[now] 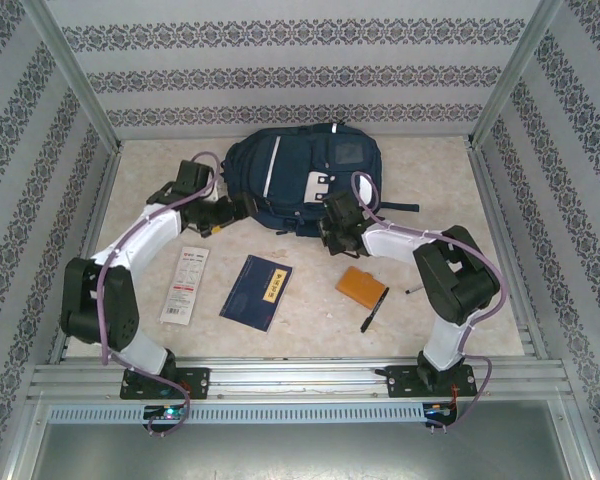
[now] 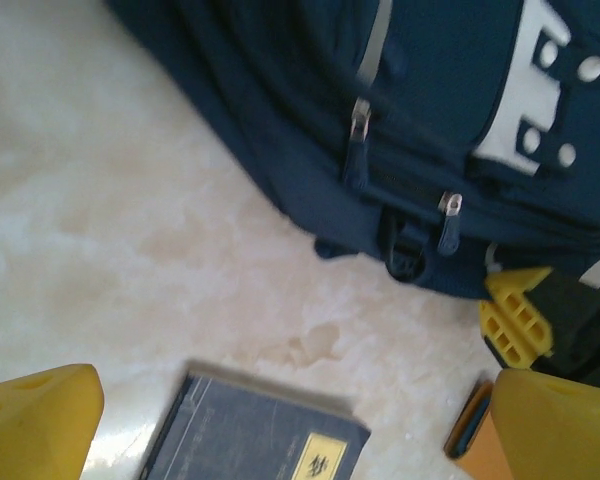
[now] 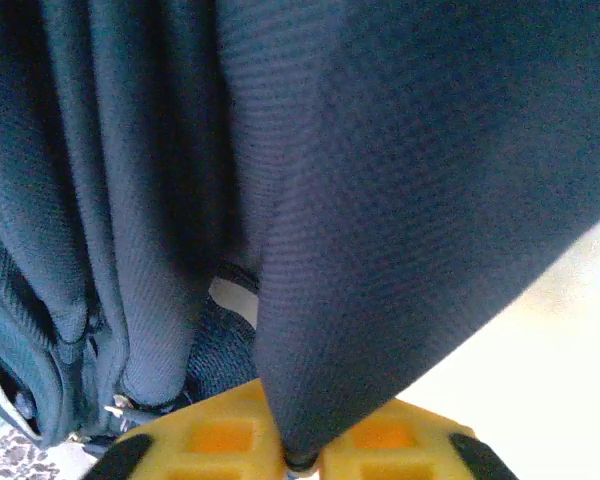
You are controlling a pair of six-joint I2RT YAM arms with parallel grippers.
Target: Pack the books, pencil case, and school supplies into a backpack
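Right claw [image 3: 298,455]: was clamped on a fold of the large navy-blue fabric backpack [image 1: 300,170].
Left claw [image 2: 298,425]: was held spread, silver zipper pulls [image 2: 448,215] just ahead of it.

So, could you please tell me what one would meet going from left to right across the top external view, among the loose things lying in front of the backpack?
white packet → navy booklet → orange rectangle. The black pen overlaps the orange rectangle's right end, so I leave it unplaced.
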